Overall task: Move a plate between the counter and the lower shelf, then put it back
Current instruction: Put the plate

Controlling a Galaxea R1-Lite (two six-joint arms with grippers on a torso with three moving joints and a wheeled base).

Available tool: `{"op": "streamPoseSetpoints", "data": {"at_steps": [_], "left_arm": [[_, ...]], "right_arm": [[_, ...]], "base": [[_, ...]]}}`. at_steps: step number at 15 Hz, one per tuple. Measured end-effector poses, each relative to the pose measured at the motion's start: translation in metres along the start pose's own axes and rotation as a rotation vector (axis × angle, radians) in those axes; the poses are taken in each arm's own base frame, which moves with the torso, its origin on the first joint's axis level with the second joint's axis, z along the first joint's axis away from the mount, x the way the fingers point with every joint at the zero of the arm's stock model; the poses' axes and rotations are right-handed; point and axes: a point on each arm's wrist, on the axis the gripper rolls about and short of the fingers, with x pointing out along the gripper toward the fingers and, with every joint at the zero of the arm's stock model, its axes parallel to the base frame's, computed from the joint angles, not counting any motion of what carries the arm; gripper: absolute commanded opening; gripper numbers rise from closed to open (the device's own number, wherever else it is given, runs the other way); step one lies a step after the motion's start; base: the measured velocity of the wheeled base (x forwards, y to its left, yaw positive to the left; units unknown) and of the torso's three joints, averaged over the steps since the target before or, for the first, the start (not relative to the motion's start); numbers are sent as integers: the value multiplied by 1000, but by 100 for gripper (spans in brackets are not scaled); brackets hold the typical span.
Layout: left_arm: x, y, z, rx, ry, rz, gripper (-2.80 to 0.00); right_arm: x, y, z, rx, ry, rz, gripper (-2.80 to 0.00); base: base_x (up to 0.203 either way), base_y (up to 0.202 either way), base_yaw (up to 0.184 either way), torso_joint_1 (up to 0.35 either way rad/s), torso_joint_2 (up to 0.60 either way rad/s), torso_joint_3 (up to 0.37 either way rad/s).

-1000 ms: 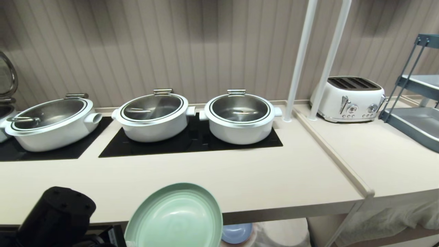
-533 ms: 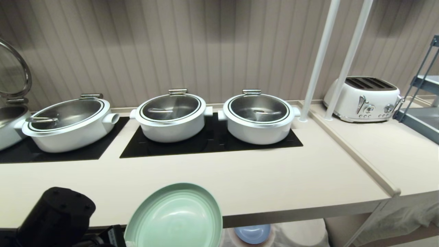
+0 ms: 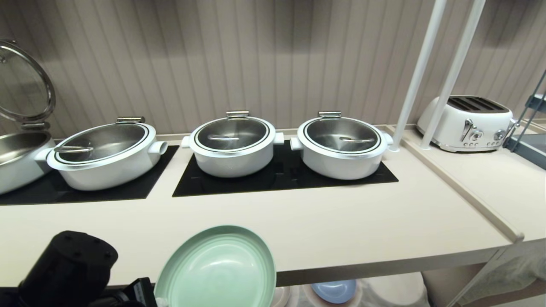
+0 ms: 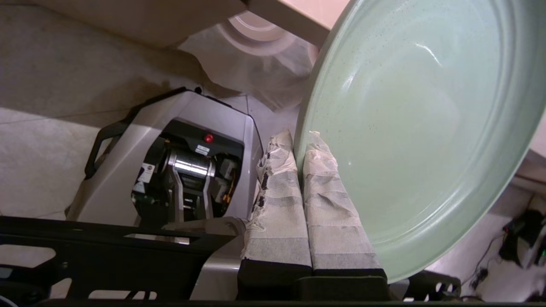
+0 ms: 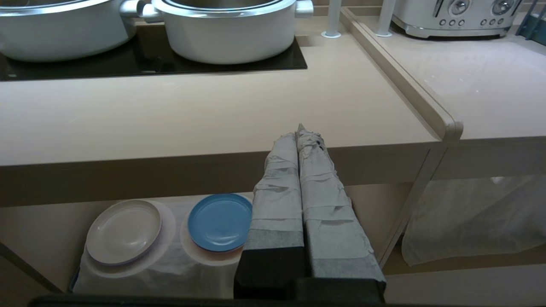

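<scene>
The mint-green plate (image 3: 217, 270) hangs tilted in front of the counter (image 3: 341, 221), over its front edge near the bottom of the head view. My left gripper (image 4: 298, 138) is shut on the plate's (image 4: 418, 119) rim, one taped finger on each face. The black left arm (image 3: 68, 264) shows at the lower left. My right gripper (image 5: 298, 132) is shut with nothing in it, level with the counter's (image 5: 213, 115) front edge. Under the counter is the lower shelf (image 5: 170, 270), draped in white cloth.
Three lidded white pots (image 3: 232, 145) stand on black cooktop panels (image 3: 281, 179) at the back. A white toaster (image 3: 469, 123) and two white poles (image 3: 420, 72) are at the right. On the shelf lie a blue plate (image 5: 219, 221) and a beige-grey plate (image 5: 123, 232).
The whole head view has slid to the right, so the camera has moved left along the counter. The plate and left arm keep their place in the picture.
</scene>
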Motion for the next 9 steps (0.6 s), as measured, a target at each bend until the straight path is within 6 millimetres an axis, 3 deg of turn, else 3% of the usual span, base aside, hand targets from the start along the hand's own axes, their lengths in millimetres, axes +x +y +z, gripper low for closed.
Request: {"op": "streamPoseSetpoints", "data": {"at_steps": [9], "left_arm": [[0, -1, 1, 0, -5, -3, -280]], "right_arm": [[0, 0, 0, 1, 0, 0, -280]], "base": [[0, 0, 0, 0, 0, 0]]}}
